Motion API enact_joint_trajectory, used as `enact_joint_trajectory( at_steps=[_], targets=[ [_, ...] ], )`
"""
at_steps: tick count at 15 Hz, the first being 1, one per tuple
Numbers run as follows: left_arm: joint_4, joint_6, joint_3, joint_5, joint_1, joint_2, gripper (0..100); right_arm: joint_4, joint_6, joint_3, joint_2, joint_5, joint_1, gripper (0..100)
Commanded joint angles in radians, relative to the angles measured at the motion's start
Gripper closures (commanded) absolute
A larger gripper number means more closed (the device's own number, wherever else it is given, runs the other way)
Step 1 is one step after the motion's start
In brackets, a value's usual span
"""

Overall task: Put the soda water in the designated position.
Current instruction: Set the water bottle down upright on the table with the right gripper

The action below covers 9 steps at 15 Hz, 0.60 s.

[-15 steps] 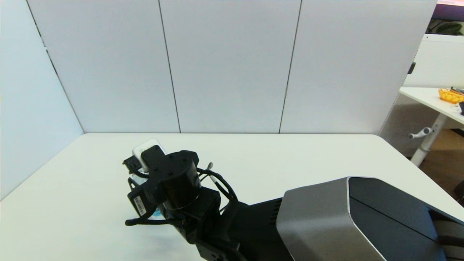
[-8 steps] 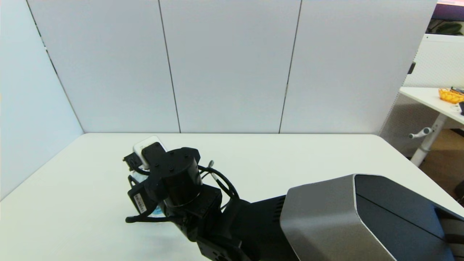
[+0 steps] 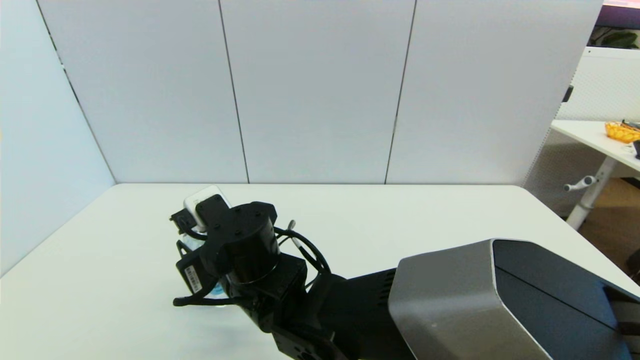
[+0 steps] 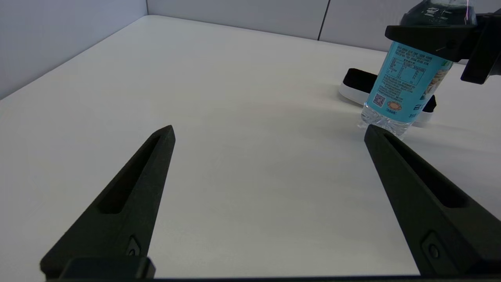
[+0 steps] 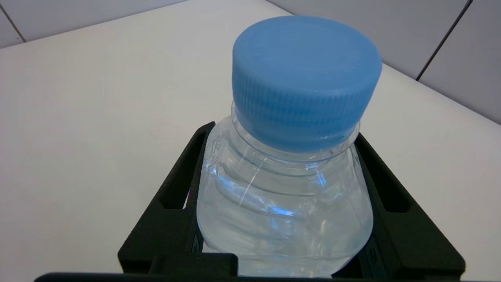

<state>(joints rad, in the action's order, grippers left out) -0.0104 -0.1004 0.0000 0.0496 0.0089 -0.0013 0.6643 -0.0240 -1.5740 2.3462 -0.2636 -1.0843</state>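
1. White panel walls (image 3: 310, 90) back the white table (image 3: 425, 210), and a second table with an orange bowl (image 3: 621, 131) stands off to the right.
2. Reaching across to the table's left side, the right claw (image 5: 280, 219) has its fingers (image 5: 178, 188) clamped on the shoulder of the soda water (image 5: 285, 188), just under the light-blue cap (image 5: 305, 78).
3. From the left wrist view the bottle (image 4: 407, 86) is upright in that claw (image 4: 438, 37), its clear base low over the table; whether it touches the surface cannot be told.
4. Just behind the bottle lies a flat white block with a black top (image 4: 360, 84), resting on the table.
5. In the head view the right arm hides nearly all of the bottle; only a sliver of blue label (image 3: 217, 290) shows beneath the wrist.
6. The left claw (image 4: 268, 131) hovers low over bare table (image 4: 235, 98) near the bottle, its two fingers (image 4: 133, 184) spread wide apart and holding nothing.
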Motion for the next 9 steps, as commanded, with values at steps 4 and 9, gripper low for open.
enact_joint_trajectory(
  at_steps=[4,9],
  targets=[
    [0.000,-0.001,0.000,0.001,0.000,0.000,0,-0.017,-0.007,0.000,0.004,-0.008,0.000,0],
    [0.000,-0.001,0.000,0.001,0.000,0.000,0,-0.017,-0.001,-0.001,0.004,0.000,0.000,0]
  ],
)
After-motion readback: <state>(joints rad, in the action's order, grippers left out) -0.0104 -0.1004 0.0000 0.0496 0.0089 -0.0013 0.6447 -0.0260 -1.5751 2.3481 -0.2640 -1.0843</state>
